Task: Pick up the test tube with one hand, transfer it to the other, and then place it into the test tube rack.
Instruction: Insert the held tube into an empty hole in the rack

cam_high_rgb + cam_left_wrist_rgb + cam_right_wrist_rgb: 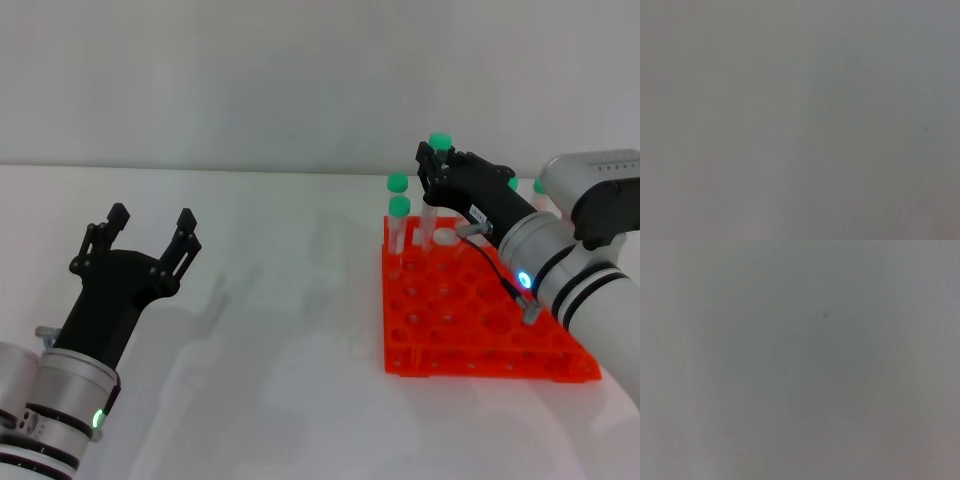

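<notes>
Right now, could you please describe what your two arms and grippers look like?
The left gripper is black and two-fingered, on a silver wrist with black bands and a green light. The right gripper is black with a white label, a thin cable and a blue-lit silver-white wrist.

From where I'm driving, most of the desk (290,400) between the two arms is bare, so there's loads of room to pass there. The crowded bit is the rack's (470,330) far edge: several green-capped tubes (399,225) stand upright there, and my right gripper (432,165) hangs just beside them. The rack's near rows look open from above.
</notes>
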Available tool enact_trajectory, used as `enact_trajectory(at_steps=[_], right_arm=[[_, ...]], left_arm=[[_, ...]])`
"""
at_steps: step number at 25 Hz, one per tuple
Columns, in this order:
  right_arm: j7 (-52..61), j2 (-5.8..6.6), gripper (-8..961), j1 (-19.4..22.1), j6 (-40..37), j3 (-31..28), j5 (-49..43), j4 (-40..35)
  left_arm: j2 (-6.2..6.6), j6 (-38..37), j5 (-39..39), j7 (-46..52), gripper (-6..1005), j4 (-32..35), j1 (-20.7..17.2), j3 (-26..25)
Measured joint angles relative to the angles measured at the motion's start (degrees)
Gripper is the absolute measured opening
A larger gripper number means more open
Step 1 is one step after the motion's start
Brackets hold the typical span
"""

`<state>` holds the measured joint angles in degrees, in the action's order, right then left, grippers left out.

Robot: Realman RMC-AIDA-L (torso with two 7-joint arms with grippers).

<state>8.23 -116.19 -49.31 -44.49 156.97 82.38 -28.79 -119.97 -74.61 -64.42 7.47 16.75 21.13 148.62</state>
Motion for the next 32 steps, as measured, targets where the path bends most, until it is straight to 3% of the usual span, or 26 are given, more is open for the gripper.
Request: enact_trajectory(at_steps=[32], right_arm=[[-3.38, 0.0, 215, 0.61, 0.98, 0.54, 0.07, 1.57]], left_arm=[[-0.14, 3.67, -0.07, 1.41, 847, 1.26, 2.04, 0.45]])
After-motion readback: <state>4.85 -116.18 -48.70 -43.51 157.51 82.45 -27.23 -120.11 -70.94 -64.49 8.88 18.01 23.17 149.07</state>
